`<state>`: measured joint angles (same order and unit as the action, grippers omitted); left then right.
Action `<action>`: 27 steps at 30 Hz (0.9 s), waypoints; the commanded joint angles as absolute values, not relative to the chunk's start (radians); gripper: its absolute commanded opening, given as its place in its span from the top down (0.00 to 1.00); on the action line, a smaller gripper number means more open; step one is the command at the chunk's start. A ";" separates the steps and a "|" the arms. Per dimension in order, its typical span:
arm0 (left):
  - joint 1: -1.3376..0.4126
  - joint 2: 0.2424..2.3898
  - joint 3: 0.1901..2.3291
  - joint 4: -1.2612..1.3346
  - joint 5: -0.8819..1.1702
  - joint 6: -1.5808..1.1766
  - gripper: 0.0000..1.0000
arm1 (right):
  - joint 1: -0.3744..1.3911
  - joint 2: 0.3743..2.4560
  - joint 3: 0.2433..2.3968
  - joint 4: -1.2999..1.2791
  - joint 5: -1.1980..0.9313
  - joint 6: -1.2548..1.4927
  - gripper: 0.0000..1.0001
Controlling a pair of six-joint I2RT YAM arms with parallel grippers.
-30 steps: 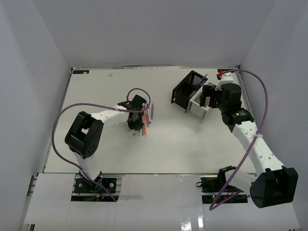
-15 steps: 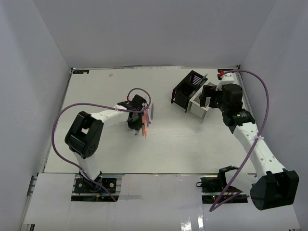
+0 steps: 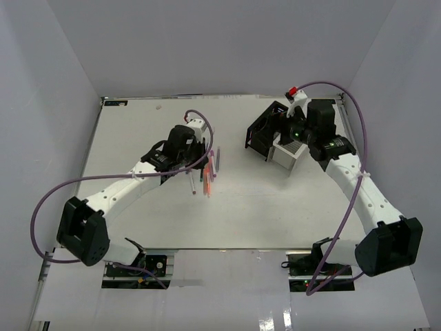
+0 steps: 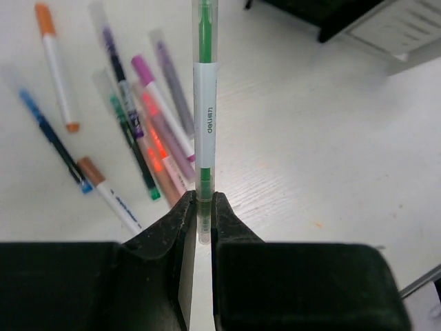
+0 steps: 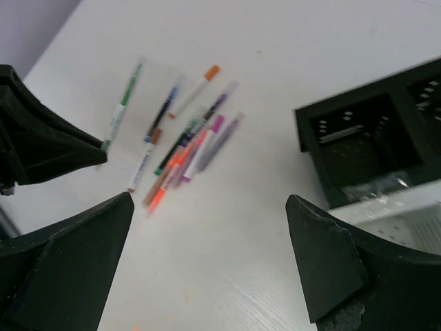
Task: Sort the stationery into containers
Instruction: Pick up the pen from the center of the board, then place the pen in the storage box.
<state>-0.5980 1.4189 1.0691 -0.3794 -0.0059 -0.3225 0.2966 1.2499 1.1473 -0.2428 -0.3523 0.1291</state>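
Between the left fingers (image 4: 200,201) sits a green pen (image 4: 204,89), pinched close to one end. The rest of its clear barrel and white label runs straight out ahead of them. Whether its far tip touches the desk (image 3: 138,124) cannot be told.

To its left in that wrist view lies the pile (image 4: 148,148) of loose pens. Purple, pink, orange and green barrels overlap there at shallow angles. An orange-tipped pen (image 4: 56,69) and a blue pen (image 4: 48,131) lie a little apart at the pile's outer edge. From above, the pile is near the middle of the desk, well apart from the boxes.

The black box (image 3: 256,138) and the white box (image 3: 282,160) stand at the far right of the desk, touching along one side, with the white one nearer the arm bases. The black box shows slotted walls and inner dividers.

The right fingers (image 5: 208,200) are spread wide with nothing between them, held above the desk by the boxes. In their wrist view the black box is just to the right and a corner of the white box is at the lower right. The pile shows beyond the gap, with the left fingers and the green pen at the far left.
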 commanded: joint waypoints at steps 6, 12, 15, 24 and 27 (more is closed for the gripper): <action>-0.621 1.292 1.000 -0.169 0.276 -0.038 1.00 | 0.419 1.399 1.313 -0.192 -0.581 0.290 0.05; -0.649 1.270 0.992 -0.129 0.334 -0.006 0.99 | 0.459 1.492 1.405 -0.196 -0.615 0.313 0.09; -0.666 1.259 0.989 -0.112 0.333 0.029 0.98 | 0.472 1.525 1.434 -0.209 -0.618 0.316 0.12; -0.678 1.252 0.979 -0.072 0.308 0.051 0.98 | 0.483 1.545 1.443 -0.221 -0.652 0.322 0.54; -0.680 1.255 0.980 -0.063 0.290 0.038 0.98 | 0.482 1.536 1.428 -0.236 -0.649 0.310 0.73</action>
<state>-0.6765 1.2972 0.9894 -0.0994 0.3019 0.0353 0.4801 1.5513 1.3972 -0.2371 -0.6254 0.3138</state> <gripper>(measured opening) 0.209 0.288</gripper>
